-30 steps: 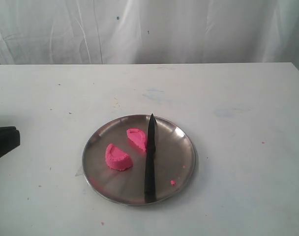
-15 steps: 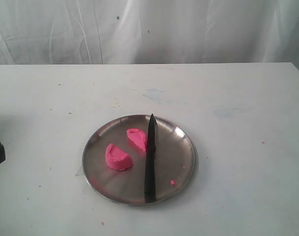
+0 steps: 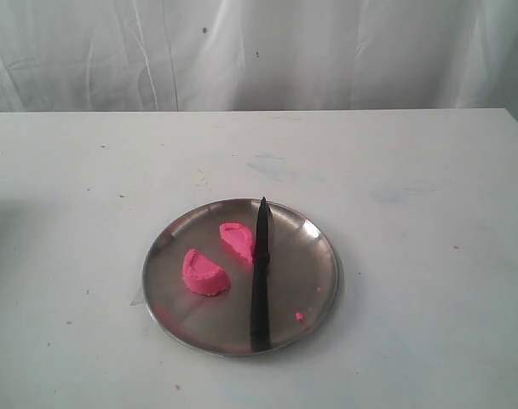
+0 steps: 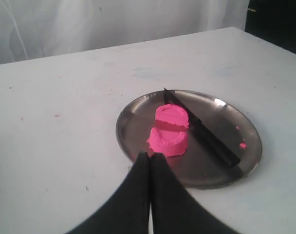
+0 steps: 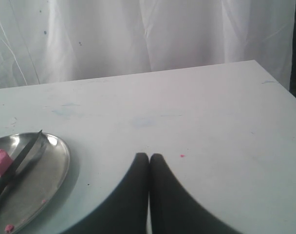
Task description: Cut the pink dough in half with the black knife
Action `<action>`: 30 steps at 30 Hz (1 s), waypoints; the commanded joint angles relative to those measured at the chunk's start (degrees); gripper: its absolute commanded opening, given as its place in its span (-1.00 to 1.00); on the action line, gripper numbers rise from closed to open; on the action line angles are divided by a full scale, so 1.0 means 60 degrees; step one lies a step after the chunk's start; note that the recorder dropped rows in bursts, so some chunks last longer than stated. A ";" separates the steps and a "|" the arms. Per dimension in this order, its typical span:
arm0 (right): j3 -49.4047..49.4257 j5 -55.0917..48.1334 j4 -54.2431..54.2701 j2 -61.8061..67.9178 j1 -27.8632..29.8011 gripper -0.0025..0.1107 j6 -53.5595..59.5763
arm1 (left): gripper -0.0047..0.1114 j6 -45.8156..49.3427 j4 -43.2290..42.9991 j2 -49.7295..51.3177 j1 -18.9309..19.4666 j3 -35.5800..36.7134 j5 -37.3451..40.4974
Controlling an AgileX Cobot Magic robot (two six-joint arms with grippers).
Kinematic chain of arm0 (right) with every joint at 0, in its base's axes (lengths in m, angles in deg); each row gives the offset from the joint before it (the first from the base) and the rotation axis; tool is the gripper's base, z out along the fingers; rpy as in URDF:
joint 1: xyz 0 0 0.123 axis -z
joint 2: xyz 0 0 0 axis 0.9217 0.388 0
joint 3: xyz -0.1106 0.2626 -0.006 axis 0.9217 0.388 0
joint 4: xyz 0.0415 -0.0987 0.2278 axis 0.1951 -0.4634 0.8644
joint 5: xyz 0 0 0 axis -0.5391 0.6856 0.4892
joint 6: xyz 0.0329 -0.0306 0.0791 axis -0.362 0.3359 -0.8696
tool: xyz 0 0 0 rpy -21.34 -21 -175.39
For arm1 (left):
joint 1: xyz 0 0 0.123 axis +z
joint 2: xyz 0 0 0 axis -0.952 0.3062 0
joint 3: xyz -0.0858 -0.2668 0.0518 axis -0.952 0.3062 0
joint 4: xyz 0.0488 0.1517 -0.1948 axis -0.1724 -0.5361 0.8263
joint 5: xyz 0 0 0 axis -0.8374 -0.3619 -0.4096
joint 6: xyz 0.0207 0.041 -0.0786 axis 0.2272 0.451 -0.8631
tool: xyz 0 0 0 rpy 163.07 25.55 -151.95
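The pink dough lies in two half-moon pieces on the round steel plate (image 3: 314,281): one piece (image 3: 205,273) toward the left, the other (image 3: 237,239) just behind it, touching the black knife (image 3: 260,273). The knife rests flat across the plate, tip pointing away, handle at the near rim. In the left wrist view the two pieces (image 4: 170,129) and the knife (image 4: 201,131) show beyond my left gripper (image 4: 150,157), which is shut and empty. My right gripper (image 5: 148,158) is shut and empty over bare table, with the plate's edge (image 5: 63,156) off to one side. Neither gripper shows in the exterior view.
Pink crumbs lie on the plate (image 3: 299,317) and on the white table (image 3: 455,247). A white curtain (image 3: 259,51) hangs behind the table's far edge.
The left gripper, seen at the left edge of the exterior view, has drawn back out of that view. Dough, knife and plate have not moved.
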 commanded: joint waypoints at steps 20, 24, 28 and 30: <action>0.0050 0.0084 -0.0015 -0.0051 0.0019 -0.96 0.0051 | -0.92 -0.1075 -0.0620 -0.1637 0.1580 0.1894 0.0646; 0.0050 0.0084 -0.0015 -0.0051 0.0019 -0.96 0.0051 | -0.92 -0.1075 -0.0620 -0.1637 0.1604 0.2067 0.0638; 0.0050 0.0084 -0.0015 -0.0051 0.0019 -0.96 0.0051 | -0.92 -0.1075 -0.0620 -0.1637 0.1620 0.2067 0.0541; 0.0050 0.0084 -0.0015 -0.0051 0.0019 -0.96 0.0051 | -0.92 -0.1057 -0.0626 -0.1637 0.1669 0.2067 0.0501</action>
